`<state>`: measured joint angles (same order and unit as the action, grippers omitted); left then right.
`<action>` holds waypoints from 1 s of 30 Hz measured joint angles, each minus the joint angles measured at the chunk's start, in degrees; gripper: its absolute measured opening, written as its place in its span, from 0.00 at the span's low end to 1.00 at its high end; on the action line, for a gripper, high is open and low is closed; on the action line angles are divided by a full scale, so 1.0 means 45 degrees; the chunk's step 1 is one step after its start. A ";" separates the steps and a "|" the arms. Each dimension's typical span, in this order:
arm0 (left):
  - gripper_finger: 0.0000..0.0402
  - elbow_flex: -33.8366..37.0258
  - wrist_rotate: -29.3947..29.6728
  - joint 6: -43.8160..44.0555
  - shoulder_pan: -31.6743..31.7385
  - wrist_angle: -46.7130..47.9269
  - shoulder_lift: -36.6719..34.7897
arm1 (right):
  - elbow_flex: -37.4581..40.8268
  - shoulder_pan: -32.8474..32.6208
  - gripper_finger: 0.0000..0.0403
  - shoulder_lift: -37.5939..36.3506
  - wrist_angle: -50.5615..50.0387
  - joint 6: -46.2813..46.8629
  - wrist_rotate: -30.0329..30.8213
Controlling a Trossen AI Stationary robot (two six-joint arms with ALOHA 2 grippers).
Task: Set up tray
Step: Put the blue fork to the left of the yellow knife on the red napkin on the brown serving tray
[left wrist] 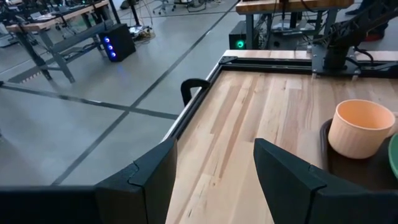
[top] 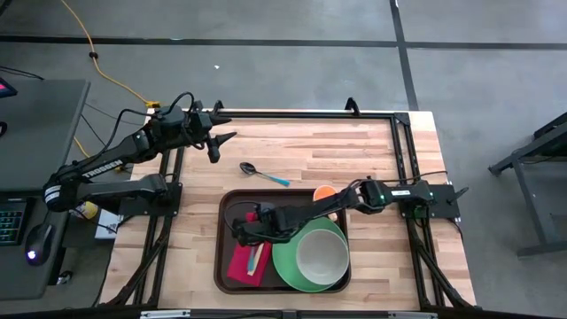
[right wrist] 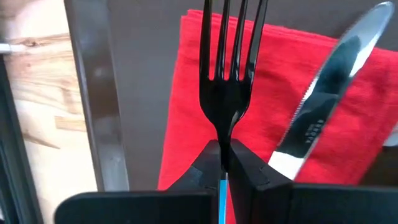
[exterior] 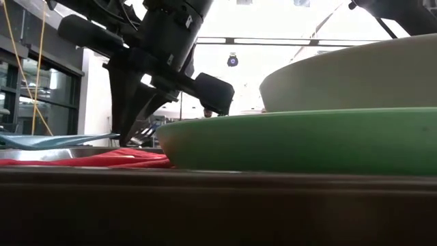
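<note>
1. The left end effector [top: 215, 142] is held above the far left part of the counter [top: 354, 151], well apart from the tray; its fingers [left wrist: 283, 177] are spread apart with nothing between them.
2. A spoon [top: 263, 174] with a blue handle is seen lying on the bare wood, between the left end effector and the tray.
3. The tray [top: 227, 213], dark brown, is set at the near middle of the counter, long sides running left to right.
4. A red napkin [top: 241, 264] is laid in the tray's left part; a knife [right wrist: 323, 106] is seen resting on it.
5. The right end effector [top: 251, 229] is reached over the tray's left part, above the napkin. Its fingers are clamped on the handle of a fork [right wrist: 231, 68], tines pointing away from the wrist; whether the tines touch the cloth cannot be told.
6. A green plate [top: 288, 261] is noted in the tray's right part, with a pale bowl [top: 322, 255] on it.
7. An orange cup [top: 322, 191] is seen at the tray's far right corner.
</note>
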<state>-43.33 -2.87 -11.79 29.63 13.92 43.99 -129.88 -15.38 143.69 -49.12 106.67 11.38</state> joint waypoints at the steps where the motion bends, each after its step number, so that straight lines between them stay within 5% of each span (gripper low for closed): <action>1: 0.60 0.0000 0.0000 0.0034 0.0000 0.0004 0.0000 | 0.0000 0.0010 0.00 0.0023 0.0108 0.0004 0.0002; 30: 0.60 0.0000 -0.0460 0.0067 -0.0005 0.0014 0.0005 | 0.0000 -0.0097 0.00 0.0391 -0.0375 -0.0024 -0.0526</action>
<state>-43.33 -4.94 -11.49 29.61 13.98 44.01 -129.88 -15.81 145.45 -50.81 106.56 9.02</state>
